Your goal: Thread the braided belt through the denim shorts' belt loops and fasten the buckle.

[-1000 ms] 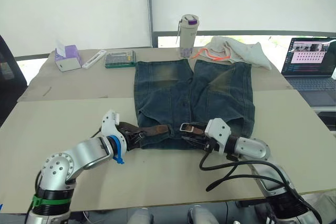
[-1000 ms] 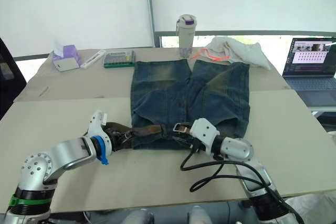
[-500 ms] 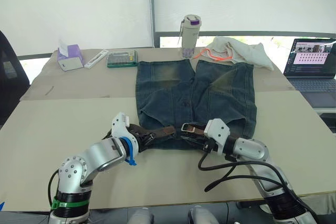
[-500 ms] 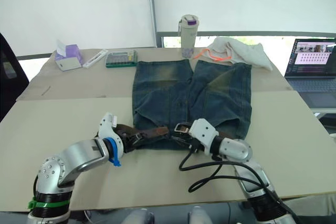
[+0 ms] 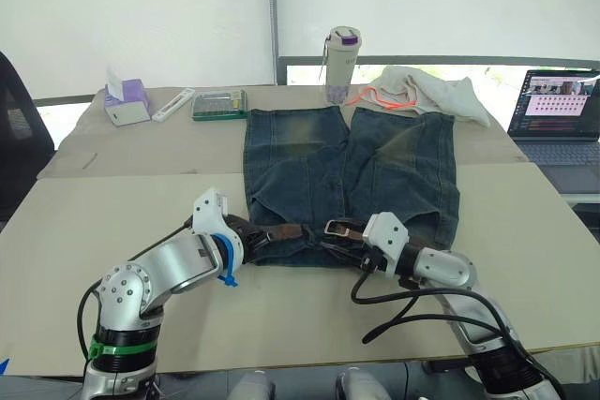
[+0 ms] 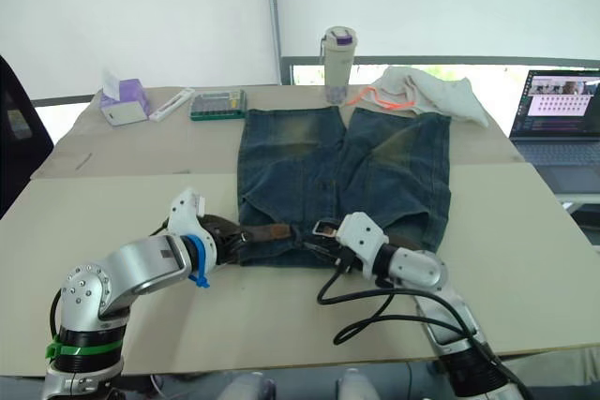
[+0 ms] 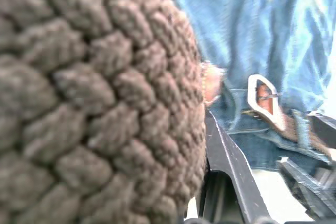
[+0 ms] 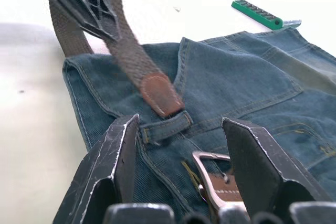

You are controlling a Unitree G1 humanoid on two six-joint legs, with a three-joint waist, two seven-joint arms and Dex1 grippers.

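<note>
The denim shorts (image 5: 347,170) lie flat on the table with the waistband toward me. The braided belt (image 5: 274,231) runs along that waistband. My left gripper (image 5: 251,236) is shut on the brown strap just off the shorts' left edge. The strap fills the near side of the left wrist view (image 7: 94,98). Its leather tip (image 8: 157,94) rests at a belt loop (image 8: 165,127). The silver buckle (image 8: 210,174) lies a little right of the tip, between the fingers of my right gripper (image 8: 184,166), which stands open over the waistband.
At the far edge stand a tumbler (image 5: 340,65), a cream cloth with orange trim (image 5: 422,91), a green case of small bits, a white remote (image 5: 172,105) and a tissue box (image 5: 127,105). A laptop (image 5: 553,110) sits far right. Black cable (image 5: 412,306) loops beside my right arm.
My left arm has swung inward and its gripper has shifted slightly right toward the shorts, still shut on the strap. The right gripper has hardly moved.
</note>
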